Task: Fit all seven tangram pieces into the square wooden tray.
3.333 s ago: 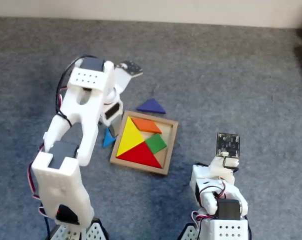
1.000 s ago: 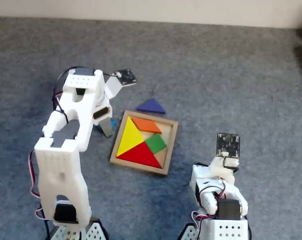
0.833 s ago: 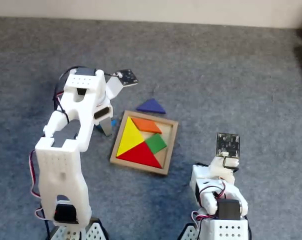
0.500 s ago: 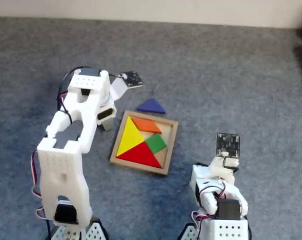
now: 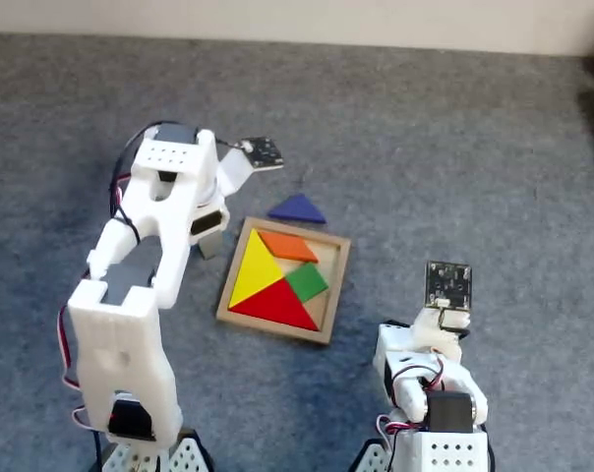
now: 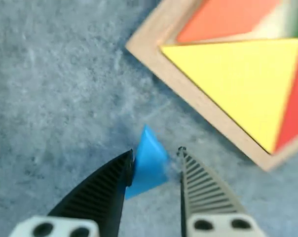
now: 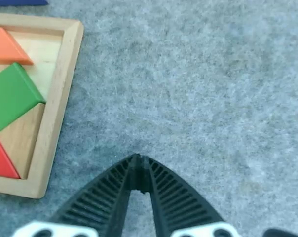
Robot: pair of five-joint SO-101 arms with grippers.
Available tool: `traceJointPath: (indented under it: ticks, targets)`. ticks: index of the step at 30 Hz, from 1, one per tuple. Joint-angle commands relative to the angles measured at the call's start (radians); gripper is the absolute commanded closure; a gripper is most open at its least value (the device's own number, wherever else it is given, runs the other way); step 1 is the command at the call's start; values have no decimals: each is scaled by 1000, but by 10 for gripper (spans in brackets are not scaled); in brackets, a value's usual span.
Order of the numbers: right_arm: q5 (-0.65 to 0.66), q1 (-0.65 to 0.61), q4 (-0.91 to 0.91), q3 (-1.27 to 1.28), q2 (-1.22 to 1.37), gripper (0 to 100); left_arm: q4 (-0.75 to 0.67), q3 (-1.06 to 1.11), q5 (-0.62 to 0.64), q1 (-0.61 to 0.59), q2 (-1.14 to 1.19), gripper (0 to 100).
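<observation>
Left pincer (image 6: 155,154) is clamped on a small blue triangle (image 6: 148,170), one finger on each side of the piece, just beside the outer corner of the tray (image 6: 198,101). The grasp presumably readies the piece for carrying over the rim into the bare wood left inside. From above, the left arm stands over the desk (image 5: 454,147) at the tray's left side, with its wrist above the corner nearest the orange piece (image 5: 287,246). Five pieces are seated: orange piece, yellow triangle (image 5: 251,275), red triangle (image 5: 277,306), green square (image 5: 307,282) and a small wood-coloured triangle. They are packed edge to edge toward the left, so the open floor lies along the right side and far corner. A navy triangle (image 5: 297,208) lies flat on the desk just beyond the far rim, apart from it, within likely reach of either arm. Right pincer (image 7: 139,160) is clenched on nothing and hangs low over the desk, near the tray's right rim but clear of it, probably parked out of the way. The desk is covered in grey felt, rough enough to keep thin pieces from sliding. A pale wall (image 5: 376,20) bounds its far edge.
</observation>
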Motion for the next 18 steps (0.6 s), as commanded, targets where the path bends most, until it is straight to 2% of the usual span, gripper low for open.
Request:
traceJointPath:
  ticks: [1, 3, 7, 13, 15, 18]
  targets:
    - [14, 12, -25, 134, -5, 987, 63, -21, 2, 79, -124, 931]
    - [14, 12, -25, 134, -5, 987, 80, -21, 3, 120, -143, 930]
    - [14, 12, -25, 134, -5, 987, 75, -28, 94, 214, -151, 930]
    - [14, 12, -25, 134, -5, 987, 72, -22, 107, 346, -150, 930]
    - [14, 12, -25, 134, -5, 987, 66, -22, 110, 374, -150, 930]
    - [14, 12, -25, 134, -5, 987, 0, -21, 195, 387, -148, 929]
